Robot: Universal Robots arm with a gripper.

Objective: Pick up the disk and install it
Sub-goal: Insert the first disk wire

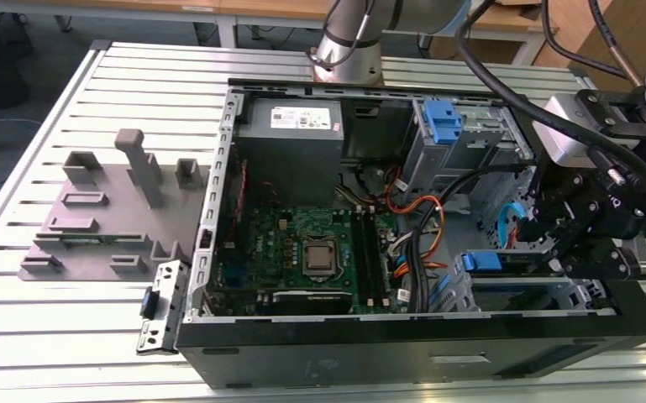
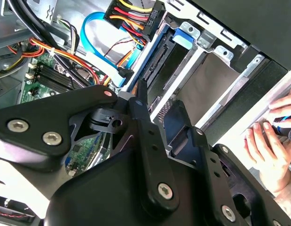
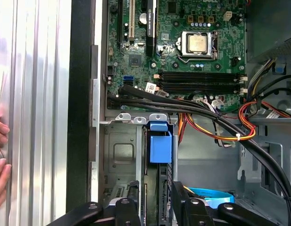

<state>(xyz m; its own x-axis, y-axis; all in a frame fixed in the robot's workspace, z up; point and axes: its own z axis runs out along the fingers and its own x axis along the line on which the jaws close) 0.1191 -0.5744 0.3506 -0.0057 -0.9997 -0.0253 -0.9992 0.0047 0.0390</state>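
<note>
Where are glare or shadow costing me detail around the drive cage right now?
First wrist view: the slatted table glares near-white; the drive cage and the blue tab on the disk are evenly lit. Second wrist view: the black gripper reads as one dark mass. Exterior view: even light, no glare on the computer case.

The tabletop [image 1: 98,327] is a bed of pale metal slats. An open black case [image 1: 412,359] lies on it on its side, with a grey jig [image 1: 87,227] with upright posts beside it towards the exterior view's left and a silver bracket [image 1: 157,309] just beside the case's near corner. In the second wrist view a hand [image 2: 270,150] rests on the slats next to the case.
</note>
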